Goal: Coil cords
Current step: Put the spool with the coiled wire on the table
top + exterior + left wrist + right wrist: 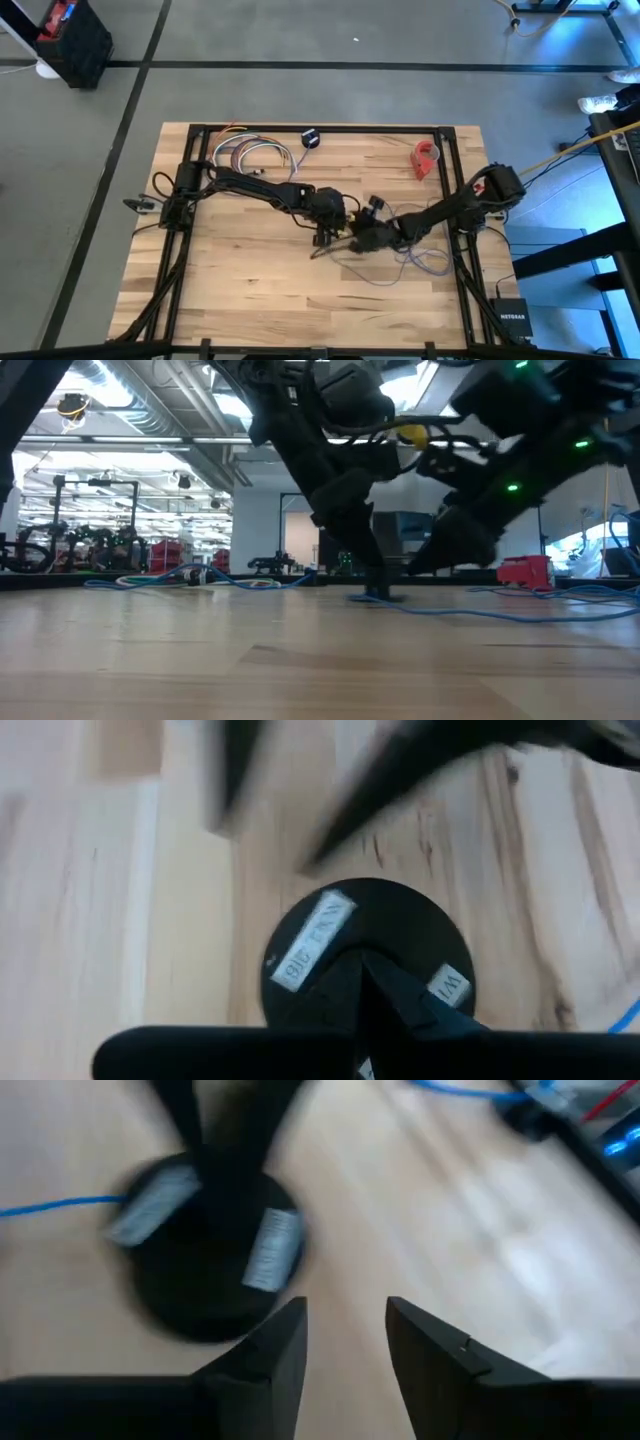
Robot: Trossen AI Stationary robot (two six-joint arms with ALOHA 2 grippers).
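The cord is a thin bluish cable (425, 262) lying in loose loops on the wooden table, right of centre. It ends in a black round puck (330, 935) with white labels on its upper face, which lies flat at the table's middle. My left gripper (365, 965) is shut, with its tips on top of the puck. My right gripper (345, 1330) stands open just beside the puck (210, 1270) and holds nothing. In the low view the left gripper (378, 588) comes down onto the puck, and the cable (500, 612) trails off along the table. My left gripper presses its shut fingertips (350, 982) on the puck's labelled upper face (318, 942), near its middle. The fingers come from above, slanting down from the table's left. The puck lies flat on the table under them, and the cable leaves it at its rim (60, 1207).
A bundle of multicoloured looped wires (250, 155) lies at the far left. A separate black disc (311, 138) sits at the far edge, and a red object (427, 160) at the far right. Bare wood (250, 290) stretches along the near side.
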